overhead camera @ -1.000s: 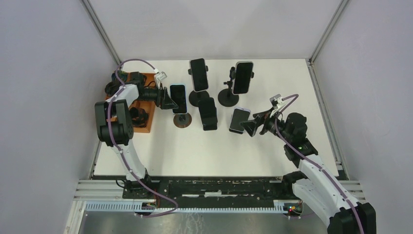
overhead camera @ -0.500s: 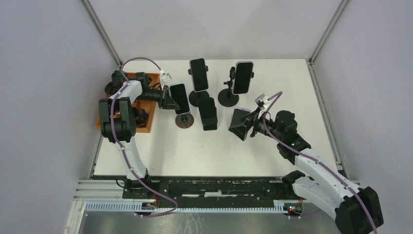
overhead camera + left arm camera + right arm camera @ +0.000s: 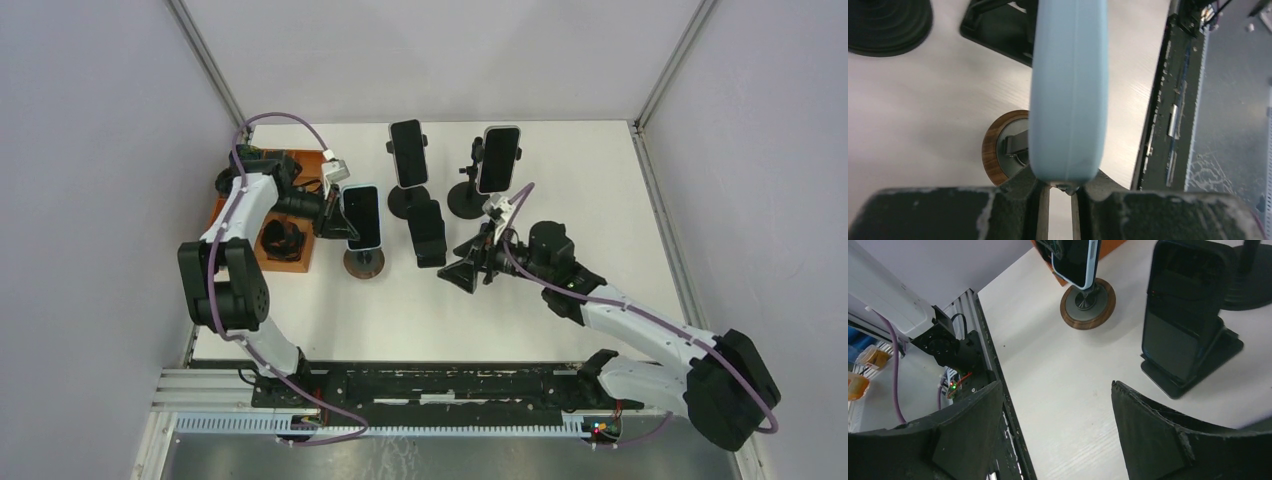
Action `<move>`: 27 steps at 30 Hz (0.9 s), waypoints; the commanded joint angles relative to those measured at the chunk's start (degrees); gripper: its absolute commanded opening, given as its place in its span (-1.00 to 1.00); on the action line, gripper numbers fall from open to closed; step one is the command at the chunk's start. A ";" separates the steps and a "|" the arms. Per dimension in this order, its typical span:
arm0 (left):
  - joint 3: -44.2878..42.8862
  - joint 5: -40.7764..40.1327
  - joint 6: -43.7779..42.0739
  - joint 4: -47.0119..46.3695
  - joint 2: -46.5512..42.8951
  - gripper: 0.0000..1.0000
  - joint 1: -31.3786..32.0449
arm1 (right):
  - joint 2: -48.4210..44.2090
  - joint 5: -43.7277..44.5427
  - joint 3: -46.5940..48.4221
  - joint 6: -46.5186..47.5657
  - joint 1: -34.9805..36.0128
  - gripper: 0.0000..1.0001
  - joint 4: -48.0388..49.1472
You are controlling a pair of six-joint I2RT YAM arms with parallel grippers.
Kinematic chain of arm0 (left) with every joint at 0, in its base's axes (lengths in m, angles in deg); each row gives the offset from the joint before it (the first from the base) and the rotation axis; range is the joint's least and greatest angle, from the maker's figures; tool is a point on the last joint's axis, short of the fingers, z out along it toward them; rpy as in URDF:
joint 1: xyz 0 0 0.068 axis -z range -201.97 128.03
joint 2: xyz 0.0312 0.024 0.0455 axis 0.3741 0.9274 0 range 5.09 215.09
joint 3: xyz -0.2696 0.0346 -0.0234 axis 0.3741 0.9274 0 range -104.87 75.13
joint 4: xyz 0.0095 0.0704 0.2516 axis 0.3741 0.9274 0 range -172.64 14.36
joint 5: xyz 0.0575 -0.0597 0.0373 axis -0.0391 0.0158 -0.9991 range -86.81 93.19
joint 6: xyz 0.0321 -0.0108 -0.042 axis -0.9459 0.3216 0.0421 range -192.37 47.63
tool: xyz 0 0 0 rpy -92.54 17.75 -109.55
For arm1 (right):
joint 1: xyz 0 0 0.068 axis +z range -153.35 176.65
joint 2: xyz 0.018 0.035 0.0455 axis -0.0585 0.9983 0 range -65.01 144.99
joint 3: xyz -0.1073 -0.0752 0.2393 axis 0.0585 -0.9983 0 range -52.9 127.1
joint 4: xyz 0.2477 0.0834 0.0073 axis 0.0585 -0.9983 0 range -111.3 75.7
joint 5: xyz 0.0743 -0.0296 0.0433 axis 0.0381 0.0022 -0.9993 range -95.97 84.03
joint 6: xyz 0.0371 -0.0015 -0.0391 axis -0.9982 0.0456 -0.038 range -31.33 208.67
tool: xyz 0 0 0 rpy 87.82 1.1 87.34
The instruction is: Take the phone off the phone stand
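A light-blue phone [image 3: 361,216] stands tilted over a round wood-rimmed phone stand [image 3: 365,263] left of centre. My left gripper [image 3: 348,216] is shut on the phone from the left. In the left wrist view the phone's edge [image 3: 1068,90] sits between the fingers [image 3: 1018,192], with the stand [image 3: 997,156] below it. The right wrist view shows the phone [image 3: 1075,257] just above the stand's stem [image 3: 1088,302]; whether they still touch I cannot tell. My right gripper [image 3: 465,272] hangs open over bare table, holding nothing [image 3: 1057,385].
A black phone on a black wedge stand [image 3: 428,232] is right of the held phone, also in the right wrist view [image 3: 1183,315]. Two more phones on pole stands [image 3: 408,155] [image 3: 498,158] stand behind. An orange tray [image 3: 298,258] with black parts lies at left.
My left gripper has shut on the light-blue phone and drawn it nearer; the stand has also shifted nearer. My right arm has swung left toward the table's middle, jaws slightly narrower.
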 commanded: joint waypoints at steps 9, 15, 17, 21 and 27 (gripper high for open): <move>1.09 5.98 -8.92 18.11 -17.96 -0.96 7.49 | 18.83 -1.24 16.62 -5.09 7.45 0.69 14.18; 0.50 6.37 -5.56 18.11 -21.75 -0.96 10.34 | 23.13 -1.70 18.54 -7.07 10.68 0.66 17.62; -0.05 6.41 -4.62 18.11 -22.46 -0.96 10.79 | 23.64 -2.22 18.17 -8.45 11.15 0.60 19.33; -0.55 6.91 -3.55 18.11 -23.70 -0.96 11.93 | 24.03 -3.17 17.05 -11.39 11.82 0.42 24.68; -1.72 7.26 -2.17 18.11 -24.03 -0.96 12.43 | 25.24 -5.31 17.02 -14.29 13.36 -0.13 28.60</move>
